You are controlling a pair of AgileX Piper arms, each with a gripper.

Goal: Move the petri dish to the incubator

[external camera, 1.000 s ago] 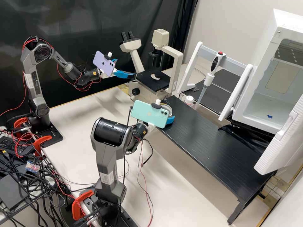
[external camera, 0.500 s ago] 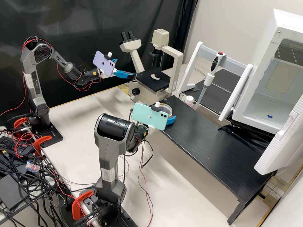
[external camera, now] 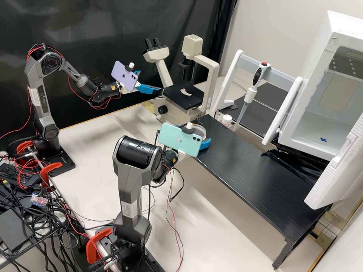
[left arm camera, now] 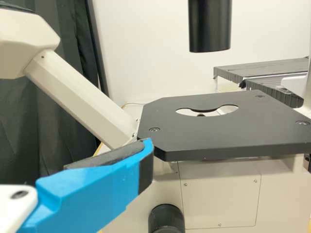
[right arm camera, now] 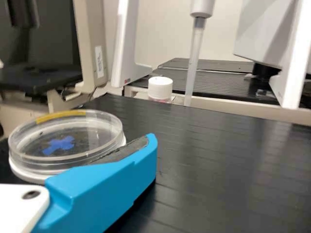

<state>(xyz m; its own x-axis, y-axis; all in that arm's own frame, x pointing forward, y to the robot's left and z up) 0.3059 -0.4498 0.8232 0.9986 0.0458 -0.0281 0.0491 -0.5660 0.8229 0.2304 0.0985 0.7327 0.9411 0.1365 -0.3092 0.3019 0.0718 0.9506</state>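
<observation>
a clear, round petri dish (right arm camera: pixel 99 138), a strip of yellow tape (right arm camera: pixel 60 116) along its rim, sits on a white base at the microscope end of the long black shelf (external camera: pixel 257 177). the right gripper (external camera: pixel 193 132) is at the dish, its two blue fingers spread with the dish between them — whether either pad presses on it, the views cannot tell. a blue mark (right arm camera: pixel 58 144) shows through the clear plastic.

the left gripper (external camera: pixel 150 81) hangs above the bench, its fingers parted, just beside the black stage (left arm camera: pixel 218 128) of a cream microscope (external camera: pixel 208 87). a mint-green phone (external camera: pixel 179 140) is mounted on the right arm, a purple one (external camera: pixel 124 76) on the left.

well apart from the dish, past the shelf's far side, the white incubator (external camera: pixel 344 22) stands with its door (external camera: pixel 338 170) open — a blue cross (external camera: pixel 323 139) on its floor. a pipette (external camera: pixel 250 94) hangs upright from a white stand (external camera: pixel 230 77), near a white-capped bottle (external camera: pixel 227 119).
</observation>
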